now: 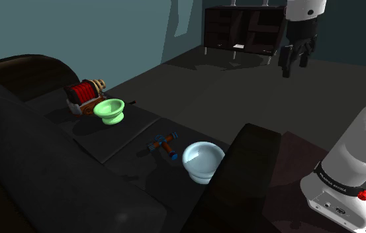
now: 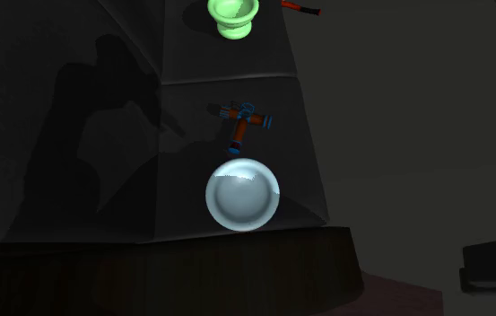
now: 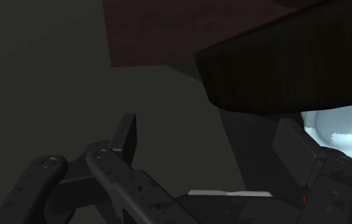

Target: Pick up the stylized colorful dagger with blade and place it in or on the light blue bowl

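The dagger (image 1: 161,144) is a small cross-shaped piece in orange, blue and teal, lying flat on the dark sofa seat (image 1: 118,142). The shiny light blue bowl (image 1: 202,161) stands just beside it, toward the sofa's armrest. From above, the dagger (image 2: 243,121) lies just beyond the bowl (image 2: 243,194). My black gripper (image 1: 294,63) hangs high in the air, far off to the shoulder view's right of both, open and empty. In the wrist view the gripper (image 3: 209,137) has its fingers (image 3: 127,135) spread, and part of the bowl (image 3: 343,130) peeks out past the armrest.
A green bowl (image 1: 110,110) and a red and brown object (image 1: 84,94) sit farther back on the sofa seat. The thick dark armrest (image 1: 241,165) rises between the stand and the light blue bowl. A dark shelf unit (image 1: 244,28) stands against the far wall.
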